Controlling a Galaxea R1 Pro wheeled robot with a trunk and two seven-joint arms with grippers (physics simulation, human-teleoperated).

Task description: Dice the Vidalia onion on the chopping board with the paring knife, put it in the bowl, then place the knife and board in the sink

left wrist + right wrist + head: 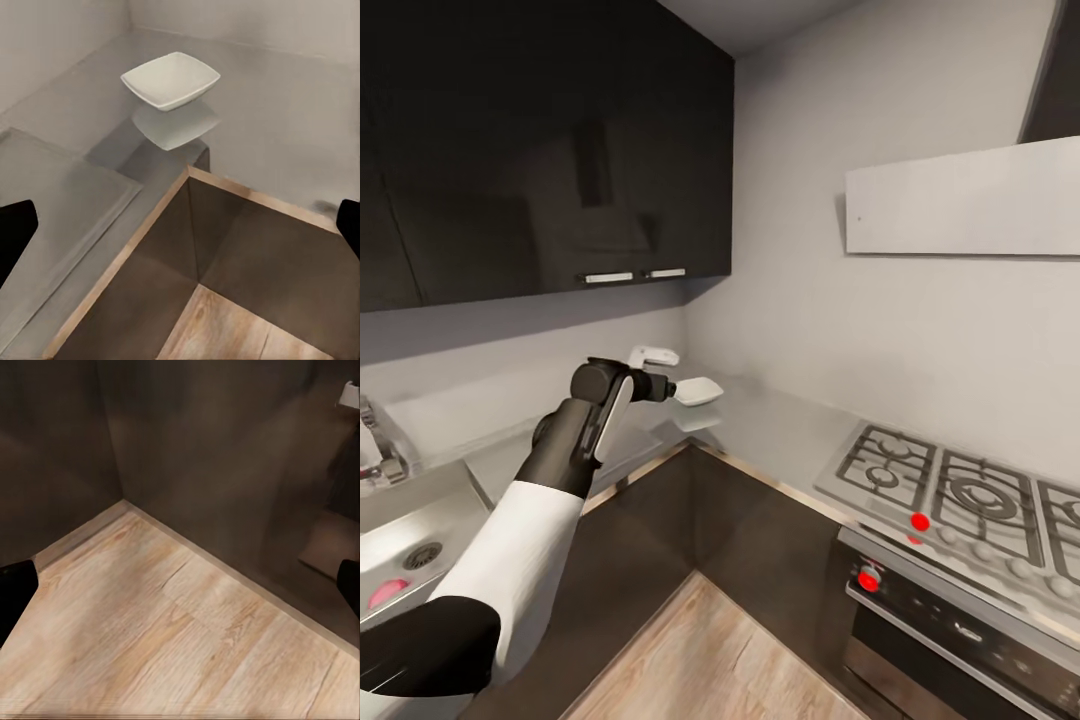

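Left gripper (pixel 180 225) wide open, empty, raised toward bowl (pixel 171 79) in countertop (pixel 285 127) corner. Right gripper (pixel 180 585) open, empty. Onion fetch from sink (pixel 410 520) seemingly next.

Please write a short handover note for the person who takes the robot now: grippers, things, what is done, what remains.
Left gripper: jaws open, empty, raised toward the bowl in the countertop corner.
Right gripper: jaws open, empty, pointing at the wooden floor.
The sink at far left holds something pink, unclear what.
The bowl looks empty from the left wrist view, so the diced onion is not in it yet; that remains to do.
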